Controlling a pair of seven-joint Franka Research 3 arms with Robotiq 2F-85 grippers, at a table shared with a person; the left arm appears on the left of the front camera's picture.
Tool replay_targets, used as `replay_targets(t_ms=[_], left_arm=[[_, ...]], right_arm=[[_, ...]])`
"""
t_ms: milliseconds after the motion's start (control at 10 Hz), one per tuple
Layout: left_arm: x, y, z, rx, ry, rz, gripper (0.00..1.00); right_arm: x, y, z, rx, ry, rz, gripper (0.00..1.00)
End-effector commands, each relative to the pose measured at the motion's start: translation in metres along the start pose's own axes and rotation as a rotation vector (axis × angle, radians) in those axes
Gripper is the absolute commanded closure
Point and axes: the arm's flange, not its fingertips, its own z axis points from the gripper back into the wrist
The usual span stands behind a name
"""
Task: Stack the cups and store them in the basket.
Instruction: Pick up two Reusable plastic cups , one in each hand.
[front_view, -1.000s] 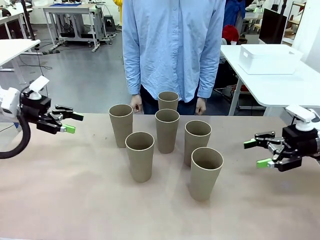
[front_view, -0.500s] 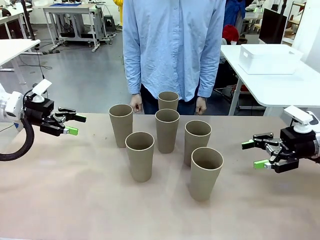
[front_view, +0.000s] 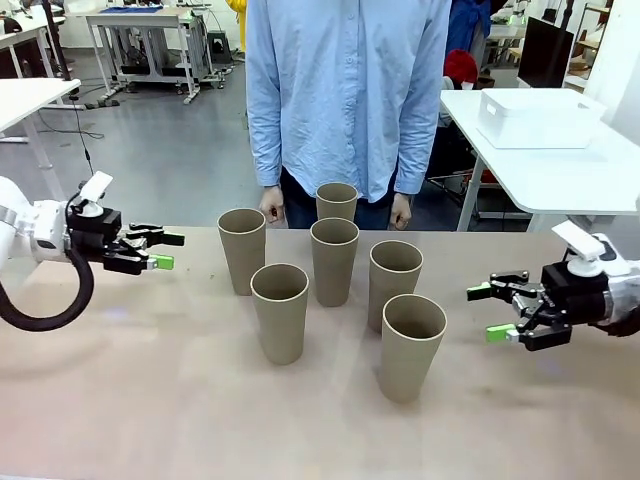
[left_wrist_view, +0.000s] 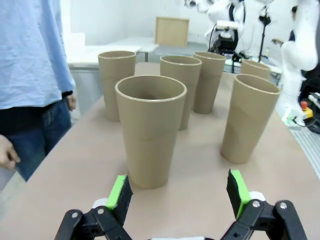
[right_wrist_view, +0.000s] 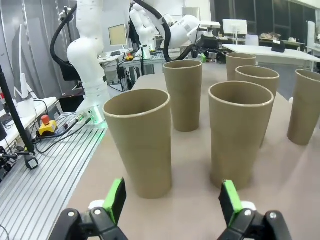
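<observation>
Six tall tapered tan-brown cardboard-like cups (front_view: 334, 260) stand upright, rims up, in a loose cluster at the middle of the light brown table (front_view: 140, 400), none nested in another. One cup (front_view: 337, 200) stands at the far edge; the nearest cup (front_view: 412, 347) is front right.

Left gripper (front_view: 168, 250): over the left side of the table, level, pointing at the cluster, fingers spread, holding nothing. In the left wrist view the left gripper (left_wrist_view: 178, 192) has a cup (left_wrist_view: 150, 130) just ahead of its green pads (left_wrist_view: 120, 192), not touching.

Right gripper (front_view: 487, 313): over the right side, fingers spread, holding nothing, apart from the cups. In the right wrist view the right gripper (right_wrist_view: 172, 200) faces two cups (right_wrist_view: 140, 142) side by side.

A white rectangular plastic basket (front_view: 540, 118) sits on a white side table (front_view: 560, 175) at far right, well apart from the cups.

A person in a light blue shirt (front_view: 345, 90) stands at the far edge
</observation>
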Motion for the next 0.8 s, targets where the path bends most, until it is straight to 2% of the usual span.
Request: replay_targets(t_ms=[0,700], left_arm=[[-0.005,0.01,-0.011,-0.019,-0.059,-0.059,0.0],[-0.018,0.026,-0.043,-0.073,-0.066,-0.091,0.0]], right_arm=[[-0.017,0.04,-0.032,-0.021,-0.026,0.069,0.0],[-0.03,0.059,-0.082,0.135,-0.077,0.131,0.0]])
